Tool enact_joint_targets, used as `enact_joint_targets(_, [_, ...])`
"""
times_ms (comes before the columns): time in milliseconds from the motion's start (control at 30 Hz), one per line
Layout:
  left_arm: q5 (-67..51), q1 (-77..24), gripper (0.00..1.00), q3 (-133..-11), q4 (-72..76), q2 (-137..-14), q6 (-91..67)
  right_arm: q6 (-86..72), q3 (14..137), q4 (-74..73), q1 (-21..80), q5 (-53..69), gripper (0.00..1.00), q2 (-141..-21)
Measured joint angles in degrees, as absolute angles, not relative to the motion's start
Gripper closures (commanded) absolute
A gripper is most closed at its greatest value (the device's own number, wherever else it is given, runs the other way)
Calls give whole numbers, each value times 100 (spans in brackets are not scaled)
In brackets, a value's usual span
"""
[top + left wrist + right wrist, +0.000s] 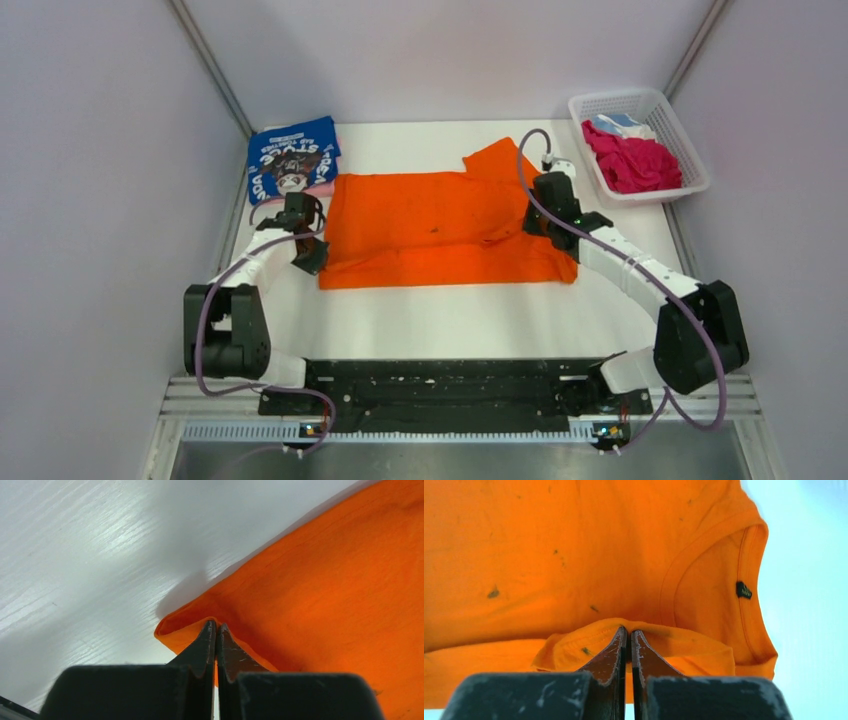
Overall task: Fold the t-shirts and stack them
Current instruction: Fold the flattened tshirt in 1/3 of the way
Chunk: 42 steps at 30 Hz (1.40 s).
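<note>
Left gripper (216, 630) pressed together, pinching fold at left edge of plain bright orange cloth t-shirt (440, 225). Right gripper (629, 632) pinching fold beside its collar. Shirt partly folded on white tabletop (450, 320). Risk: shallow pinch slips, or uneven lift skews the fold.

Pink tee (326, 180) mostly beneath the blue tee (290, 158)

You're at a robotics lab test cell, not a home or shop: the white bench (450, 320) is boxed in at its left, right and far edges by plain pale panels (100, 150) framed with bare metal struts (212, 68). Along its near edge, a black mounting plate (440, 385) on aluminium rails (190, 405) carries the left arm (250, 265) and the right arm (640, 275), both trailing exposed lilac cables (198, 350).
</note>
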<state>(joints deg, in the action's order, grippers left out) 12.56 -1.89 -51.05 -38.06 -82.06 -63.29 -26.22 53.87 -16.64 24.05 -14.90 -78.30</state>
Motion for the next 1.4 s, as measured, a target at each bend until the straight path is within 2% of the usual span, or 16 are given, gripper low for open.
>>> enact_joint_targets(233, [1282,-128,100,-5212,-3623,-8436,-6243,-2410,5723,-1387,2220,-1393,100,-8374])
enact_joint_targets(267, [1286,-123,98,-5212,-3594,-8451,-6237,-2381,5769,-1341,2196,-1382,99,-8447])
enact_joint_targets(300, [1288,-121,89,-5212,-3564,-8464,-6219,-2381,5769,-1341,2196,-1382,97,-8447])
enact_joint_targets(367, [1288,-117,65,-5214,-3483,-8538,-6167,-2285,5913,-1245,2145,-1347,92,-8667])
enact_joint_targets(433, [1304,-115,38,-5234,-3409,-8650,-6084,-2204,6055,-1151,2121,-1315,76,-8903])
enact_joint_targets(500, [1341,-99,14,-5321,-3387,-8803,-6038,-2112,6257,-1125,2099,-1291,46,-9201])
enact_joint_targets(533, [1361,-89,10,-5376,-3391,-8851,-5970,-2060,6412,-1122,2084,-1267,34,-9404])
enact_joint_targets(600, [1446,-36,2,-5559,-3459,-8899,-5916,-1975,6740,-1149,2049,-1238,19,-9756])
enact_joint_targets(667, [1588,43,1,-5802,-3568,-8886,-5852,-1916,6960,-1216,2027,-1219,6,-9924])
enact_joint_targets(733, [1695,89,1,-5968,-3618,-8788,-5824,-1922,7013,-1227,2014,-1186,2,-9913])
enact_joint_targets(867, [1520,119,1,-5996,-3686,-8335,-5631,-2071,6554,-1022,2005,-882,1,-9459])
enact_joint_targets(1000, [591,56,1,-5701,-3181,-8103,-5328,-2327,5645,-742,2005,-370,1,-8761])
enact_joint_targets(1133, [-126,-287,1,-5583,-2744,-8571,-5098,-2471,5332,-545,2005,-123,1,-8812])
enact_joint_targets(1267, [-392,-495,1,-5623,-2410,-9452,-4928,-2637,5317,-379,2008,-167,1,-9174])
enact_joint_targets(1400, [-563,-467,1,-5710,-2161,-9633,-4849,-2842,5092,-506,2005,-346,1,-9336])
